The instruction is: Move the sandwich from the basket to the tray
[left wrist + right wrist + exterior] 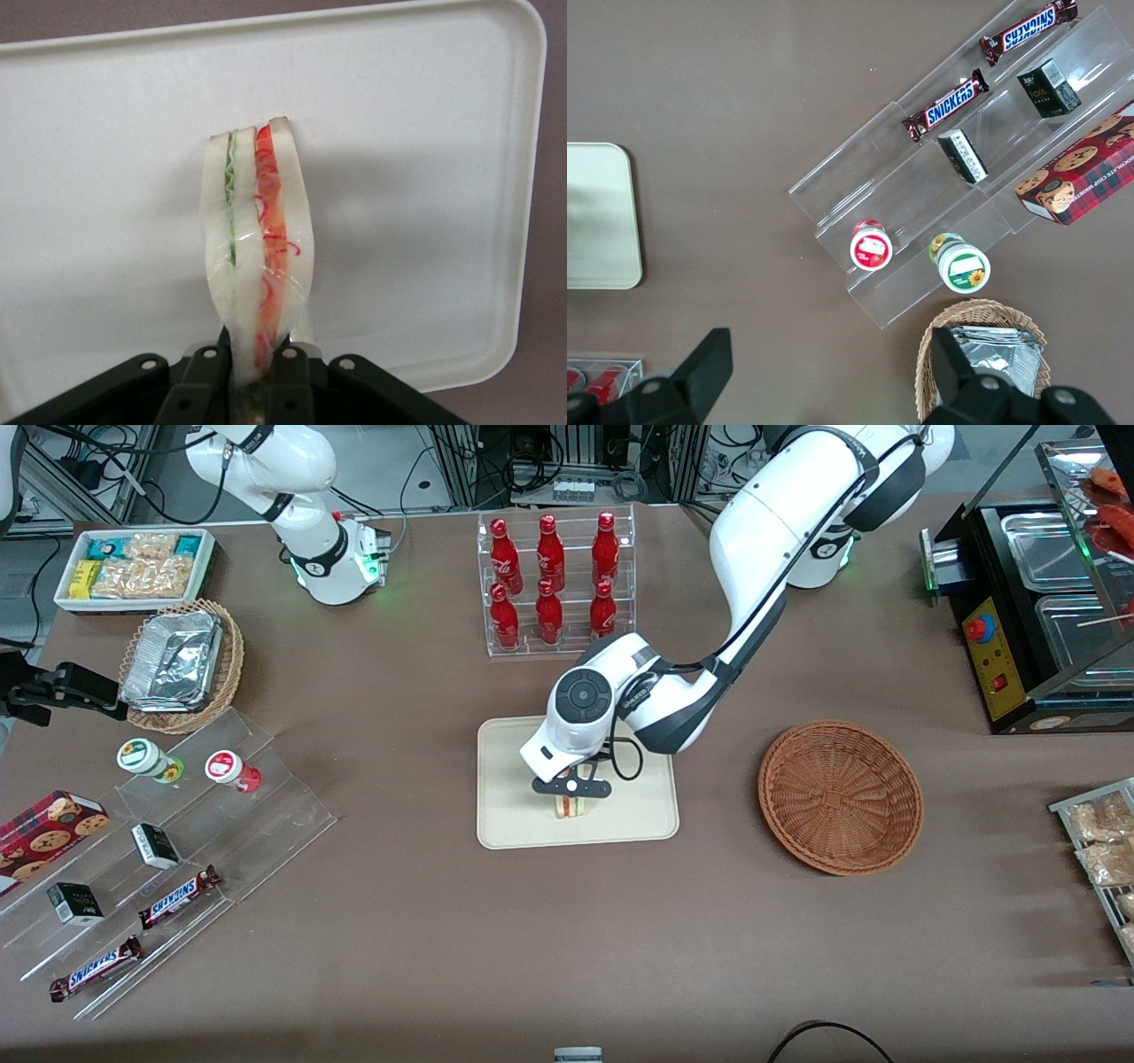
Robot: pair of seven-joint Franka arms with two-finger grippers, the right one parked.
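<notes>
The sandwich point(572, 807) point(257, 257), a plastic-wrapped wedge of pale bread with green and orange-red filling, hangs just above the cream tray point(514, 824) point(425, 177), at the part of it nearer the front camera. My left gripper point(572, 790) point(251, 376) is shut on the sandwich, its two black fingers point(293, 381) pinching the wedge's end. Whether the sandwich touches the tray surface I cannot tell. The reddish-brown wicker basket point(839, 796) stands beside the tray, toward the working arm's end of the table, with nothing in it.
A clear rack of red bottles point(556, 582) stands farther from the front camera than the tray. An acrylic stepped shelf point(159, 850) with snack bars, jars and boxes and a tan basket of foil containers point(182, 664) lie toward the parked arm's end. A black warmer point(1036, 602) sits near the working arm's end.
</notes>
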